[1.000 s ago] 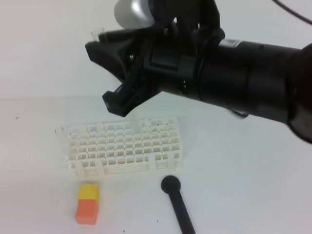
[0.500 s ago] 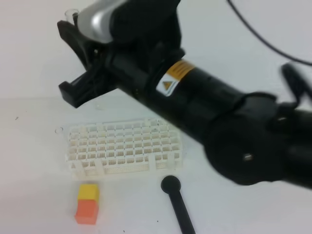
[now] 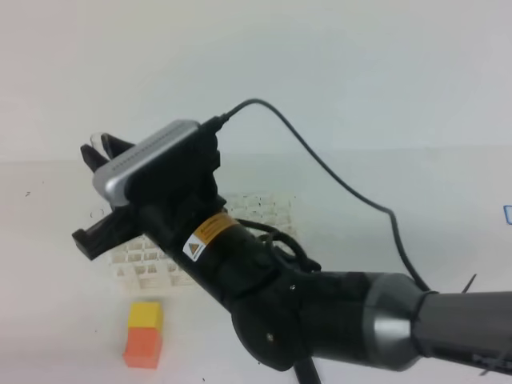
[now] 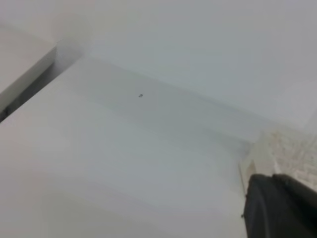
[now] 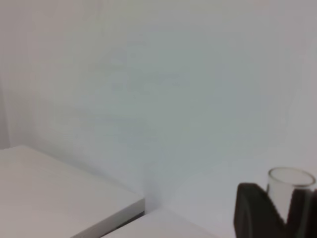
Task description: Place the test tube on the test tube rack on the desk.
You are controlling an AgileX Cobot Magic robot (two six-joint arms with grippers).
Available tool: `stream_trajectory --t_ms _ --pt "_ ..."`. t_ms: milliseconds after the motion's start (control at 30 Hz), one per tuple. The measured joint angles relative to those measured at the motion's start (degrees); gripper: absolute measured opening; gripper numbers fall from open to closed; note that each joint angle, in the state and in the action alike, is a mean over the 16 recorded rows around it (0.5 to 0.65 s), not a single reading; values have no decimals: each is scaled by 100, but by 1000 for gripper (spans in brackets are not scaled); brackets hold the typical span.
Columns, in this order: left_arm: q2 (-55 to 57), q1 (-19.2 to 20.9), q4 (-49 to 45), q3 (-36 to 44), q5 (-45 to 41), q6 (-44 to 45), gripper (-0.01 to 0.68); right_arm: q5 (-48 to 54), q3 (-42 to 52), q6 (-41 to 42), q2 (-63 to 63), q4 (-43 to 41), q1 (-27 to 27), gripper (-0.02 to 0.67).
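My right gripper (image 3: 98, 160) reaches in from the lower right, over the left end of the white test tube rack (image 3: 264, 210). It is shut on the clear test tube (image 3: 100, 140), whose round rim shows above the fingertips. In the right wrist view the test tube's rim (image 5: 291, 179) stands upright between the gripper's (image 5: 282, 210) two black fingers. The arm hides most of the rack. The left wrist view shows the white desk (image 4: 124, 163), a corner of the rack (image 4: 290, 148) and one black finger (image 4: 277, 208); whether the left gripper is open or shut does not show.
A yellow-and-orange block (image 3: 144, 334) stands on the desk in front of the rack's left end. The black rod (image 3: 304, 372) is almost wholly hidden under the right arm. A black cable (image 3: 336, 180) loops above the arm.
The right arm has swung down and to the left with the test tube. It now covers most of the rack and the black rod.
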State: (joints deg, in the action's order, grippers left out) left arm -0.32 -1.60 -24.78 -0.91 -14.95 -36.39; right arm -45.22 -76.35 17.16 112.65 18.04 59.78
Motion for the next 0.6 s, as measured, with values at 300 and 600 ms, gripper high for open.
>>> stream_trajectory --t_ms 300,600 --pt "4 0 10 104 -101 0 -1 -476 -148 -193 652 -5 35 123" --pt "4 0 -2 104 -241 0 -1 -543 -609 -116 1141 135 35 123"
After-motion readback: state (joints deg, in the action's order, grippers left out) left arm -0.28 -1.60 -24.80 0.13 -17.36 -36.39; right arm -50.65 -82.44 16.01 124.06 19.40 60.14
